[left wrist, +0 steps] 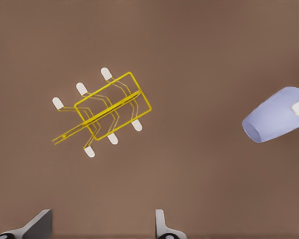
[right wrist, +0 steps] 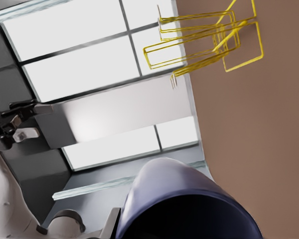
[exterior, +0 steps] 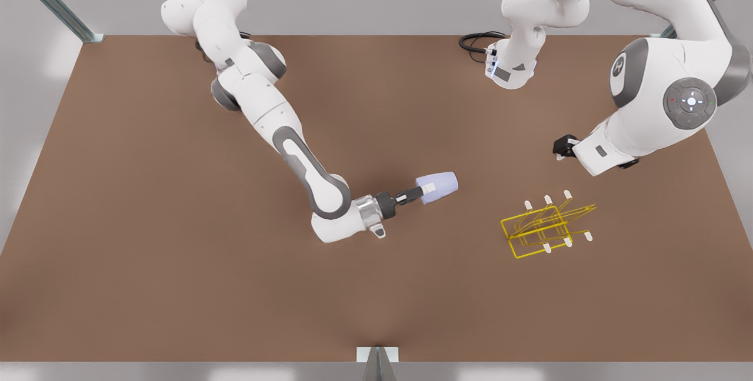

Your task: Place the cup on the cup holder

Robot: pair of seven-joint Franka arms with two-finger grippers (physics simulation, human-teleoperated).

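Cup: the small lavender-blue tapered cup [exterior: 438, 187] rides on its side above the brown tabletop [exterior: 176, 287], well apart from the rack, on the front view's left of it.

Right gripper: the right gripper [exterior: 425, 190] pinches the cup, one white pad [exterior: 429, 186] pressed to its outer wall.

Holder: the bright-yellow wire cup holder [exterior: 544, 227] with white-capped slanted prongs stands free on the table.

Left gripper: the left gripper [left wrist: 102, 226] hovers above the rack with fingers spread, holding nothing; this arm waits.

Doing it well: I'd say the cup must travel to the rack, line its mouth up with one slanted prong, then slide on along the slant. Coming in off-axis could nudge the light wire frame.

Left wrist view: it shows the rack from above, every prong [left wrist: 81, 88] countable, and the cup's closed base.

Right wrist view: it shows the cup's dark hollow mouth [right wrist: 189, 219], with the rack [right wrist: 209, 42] ahead of it.
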